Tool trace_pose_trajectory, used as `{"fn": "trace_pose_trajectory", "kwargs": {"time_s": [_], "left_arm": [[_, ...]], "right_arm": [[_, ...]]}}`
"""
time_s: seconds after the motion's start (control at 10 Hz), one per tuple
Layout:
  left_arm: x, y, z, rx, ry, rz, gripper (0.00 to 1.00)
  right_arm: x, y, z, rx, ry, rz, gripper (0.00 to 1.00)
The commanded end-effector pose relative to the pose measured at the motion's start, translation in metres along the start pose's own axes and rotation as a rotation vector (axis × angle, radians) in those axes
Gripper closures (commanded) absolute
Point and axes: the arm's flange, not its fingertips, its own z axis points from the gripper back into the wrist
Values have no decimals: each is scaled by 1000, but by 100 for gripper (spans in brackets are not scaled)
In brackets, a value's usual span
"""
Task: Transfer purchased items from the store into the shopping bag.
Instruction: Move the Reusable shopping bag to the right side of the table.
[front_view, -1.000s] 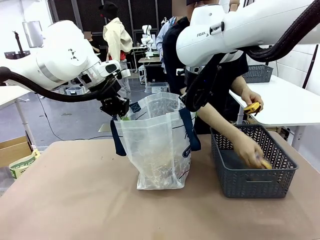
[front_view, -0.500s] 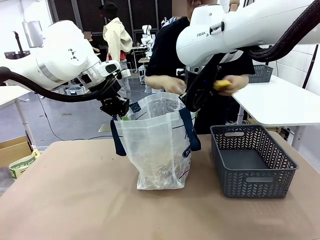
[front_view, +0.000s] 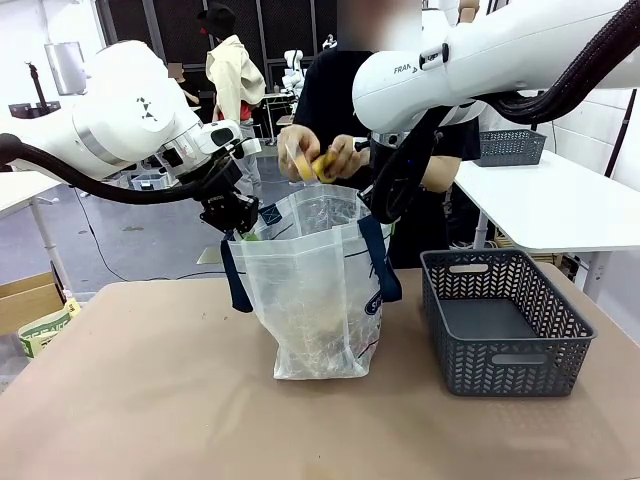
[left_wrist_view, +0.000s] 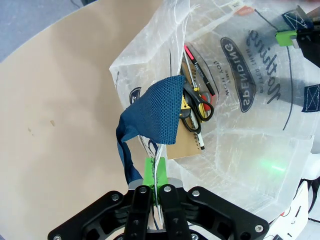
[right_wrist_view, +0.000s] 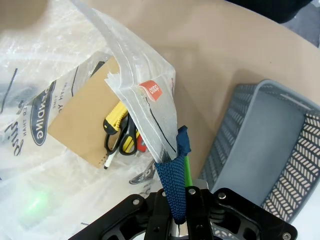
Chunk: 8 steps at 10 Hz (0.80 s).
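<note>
Up from the dark grey openwork plastic basket (front_view: 505, 365) on the right, the person's hands (front_view: 345, 158) have come across and are holding small yellow pieces (front_view: 321, 166) just above the open mouth of the translucent whitish plastic shopping bag (front_view: 310, 290) with navy straps. It is standing mid-table, left of the basket, with a flat tan spiral notebook (right_wrist_view: 75, 120) lying inside. The left gripper (front_view: 236, 222) is pinching the bag's left rim, jaws fully closed on it, and the right gripper (front_view: 384, 205) is clamping the right navy strap likewise.
</note>
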Motion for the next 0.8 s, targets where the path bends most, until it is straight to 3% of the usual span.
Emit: {"fn": "trace_pose_trajectory", "kwargs": {"time_s": [0.0, 0.7], "left_arm": [[0, 1, 1, 0, -4, 12, 100], [0, 1, 1, 0, -4, 12, 100]], "right_arm": [[0, -2, -1, -1, -1, -3, 100], [0, -2, -1, -1, -1, -3, 100]]}}
